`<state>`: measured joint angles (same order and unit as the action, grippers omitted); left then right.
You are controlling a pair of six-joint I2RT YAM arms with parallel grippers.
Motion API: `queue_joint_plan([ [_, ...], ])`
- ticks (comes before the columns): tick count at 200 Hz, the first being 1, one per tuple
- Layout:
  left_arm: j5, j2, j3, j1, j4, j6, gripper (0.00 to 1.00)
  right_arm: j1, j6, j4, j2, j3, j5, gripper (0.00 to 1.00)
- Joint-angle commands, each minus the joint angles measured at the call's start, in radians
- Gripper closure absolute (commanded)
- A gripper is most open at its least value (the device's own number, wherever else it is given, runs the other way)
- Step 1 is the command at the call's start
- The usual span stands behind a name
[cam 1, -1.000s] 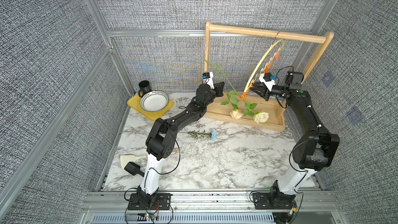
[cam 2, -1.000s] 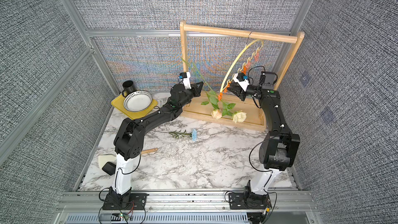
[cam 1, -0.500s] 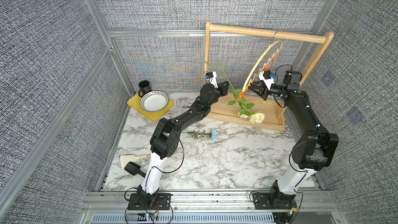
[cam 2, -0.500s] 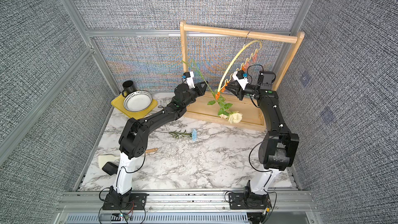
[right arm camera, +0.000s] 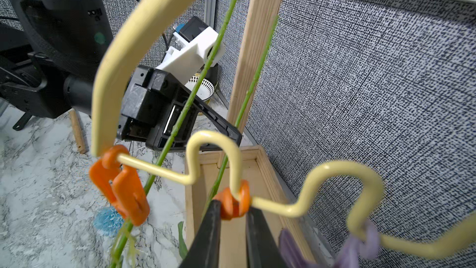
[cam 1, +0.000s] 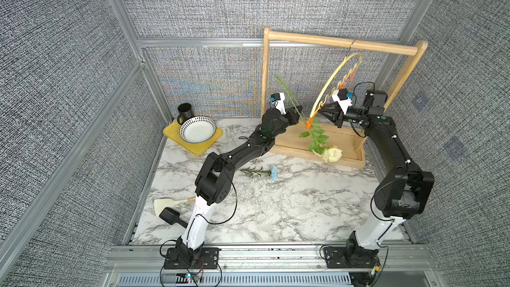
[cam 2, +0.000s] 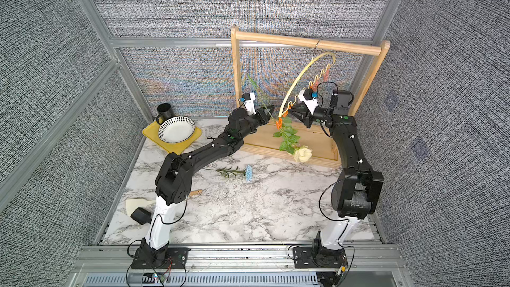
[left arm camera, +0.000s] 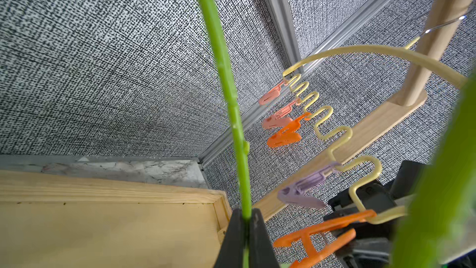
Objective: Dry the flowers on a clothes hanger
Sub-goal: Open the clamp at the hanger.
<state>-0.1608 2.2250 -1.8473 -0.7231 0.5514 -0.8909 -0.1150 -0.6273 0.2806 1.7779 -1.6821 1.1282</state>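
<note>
The pale-yellow clothes hanger [cam 1: 328, 86] [cam 2: 296, 78] hangs from the wooden rack's top bar. One of the flowers hangs head down from the orange end clip [cam 1: 309, 123] [right arm camera: 121, 192], with a cream rose [cam 1: 332, 154] [cam 2: 302, 153] lowest. My left gripper [cam 1: 299, 114] [left arm camera: 247, 217] is shut on a second green stem [left arm camera: 226, 78]. That stem runs past the second orange clip [right arm camera: 233, 202]. My right gripper [cam 1: 320, 109] [right arm camera: 233, 210] is shut on that clip. The light-blue flower [cam 1: 273, 173] lies on the table.
The rack's wooden base tray [cam 1: 345, 139] sits under the hanger, its post [right arm camera: 252, 60] just behind the stems. A purple clip [left arm camera: 301, 192] and pink clips hang further along. A yellow tray [cam 1: 171, 133] with a bowl, a black mug [cam 1: 184, 111], a spatula [cam 1: 165, 205] and a black scoop [cam 1: 171, 216] lie at the left.
My left gripper has carried its stem to the right, toward the hanger, and the rose heads have swung together. The right gripper's jaws have narrowed on the orange clip.
</note>
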Motion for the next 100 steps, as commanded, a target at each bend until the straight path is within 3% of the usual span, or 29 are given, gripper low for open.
queue_joint_plan([
  [1,-0.014,0.005,-0.008,-0.002,0.041,-0.006,0.98,0.006,0.014,-0.02,-0.012,-0.004,-0.002,0.8],
  [100,-0.052,0.019,-0.037,-0.013,0.049,-0.005,0.98,0.021,0.06,-0.042,-0.002,0.004,-0.036,0.84],
])
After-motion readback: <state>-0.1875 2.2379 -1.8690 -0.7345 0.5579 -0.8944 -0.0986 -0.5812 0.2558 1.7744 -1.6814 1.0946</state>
